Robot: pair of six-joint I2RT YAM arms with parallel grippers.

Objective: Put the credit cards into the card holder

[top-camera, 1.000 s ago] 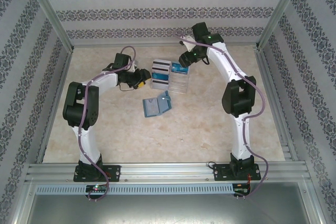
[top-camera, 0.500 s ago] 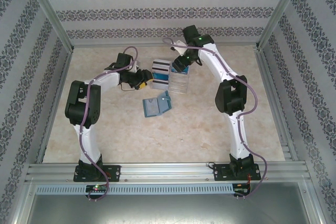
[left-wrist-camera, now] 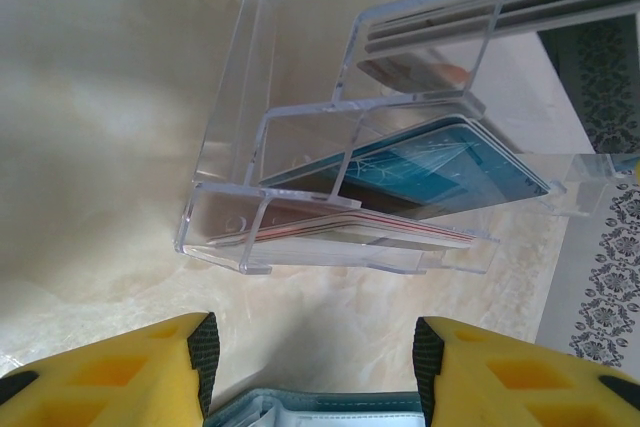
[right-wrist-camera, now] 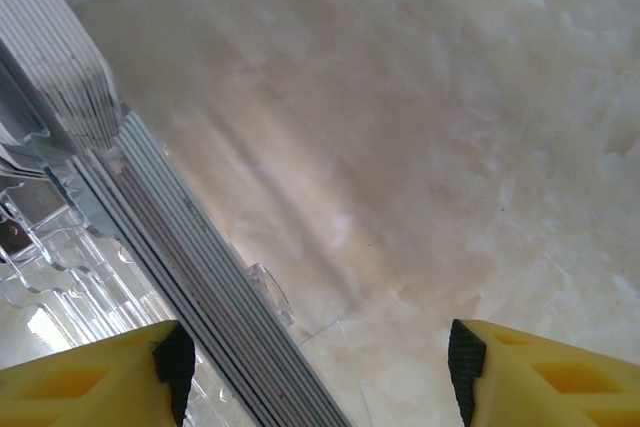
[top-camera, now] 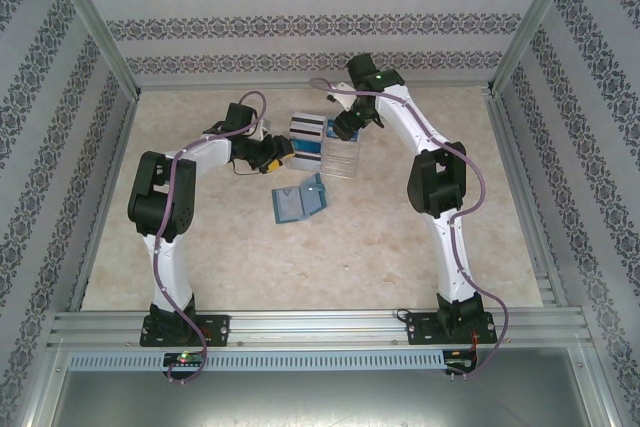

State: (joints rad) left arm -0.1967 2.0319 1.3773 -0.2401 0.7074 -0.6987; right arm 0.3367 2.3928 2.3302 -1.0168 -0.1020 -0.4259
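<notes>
Left gripper (left-wrist-camera: 315, 367) and right gripper (right-wrist-camera: 320, 362), both spread, on either side of clear rack (left-wrist-camera: 232, 232) of credit cards (left-wrist-camera: 440, 172)

Clear plastic rack (top-camera: 343, 159) with stepped, see-through slots sits on a cream, marble-patterned table (top-camera: 350, 257), toward 12 o'clock from the tabletop's middle. Walls papered in grey floral stripes (top-camera: 300, 22) enclose the table at 9, 12 and 3 o'clock. Silver metal posts (top-camera: 92, 27) slant up at the 11 and 1 o'clock corners. A ribbed metal rail (top-camera: 320, 327) runs along the 6 o'clock edge, with a dull grey metal sheet (top-camera: 320, 397) just beyond it.
</notes>
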